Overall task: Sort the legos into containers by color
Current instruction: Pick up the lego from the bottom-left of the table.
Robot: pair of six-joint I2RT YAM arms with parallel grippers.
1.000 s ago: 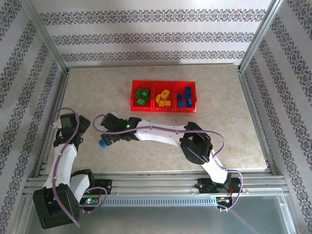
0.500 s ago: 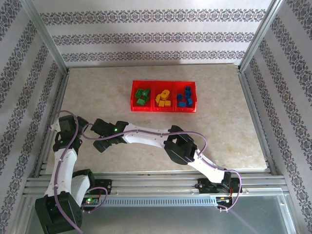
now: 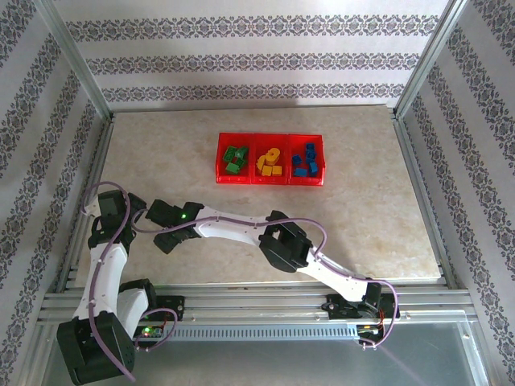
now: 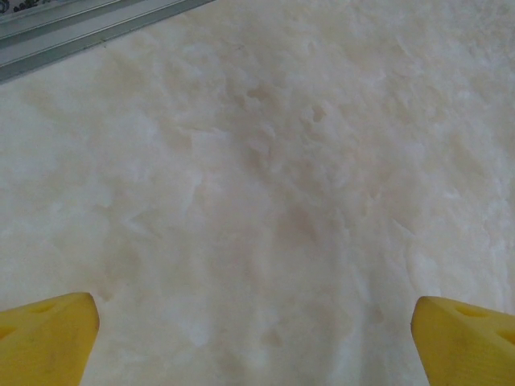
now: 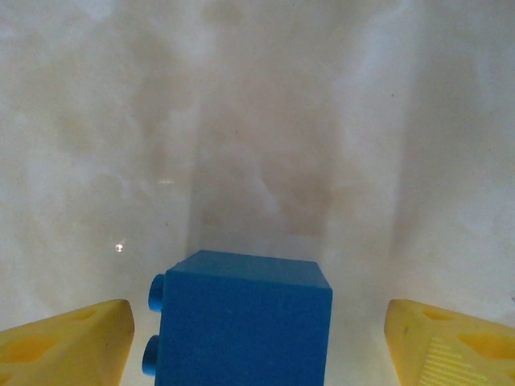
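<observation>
well off the tray (image 3: 269,182), right gripper (image 5: 257,312) straddles a blue brick (image 5: 241,322), jaws apart, not touching; left gripper (image 4: 253,307) beside it gapes empty.

Left claw (image 4: 257,342) spread wide, yellow fingertips (image 4: 44,338) over pale marbled table (image 4: 273,161), metal rail (image 4: 72,36) top left

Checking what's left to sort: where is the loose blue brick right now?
In the right wrist view, the blue brick sits on the table between the open right pincer's fingers, near the left arm.
</observation>
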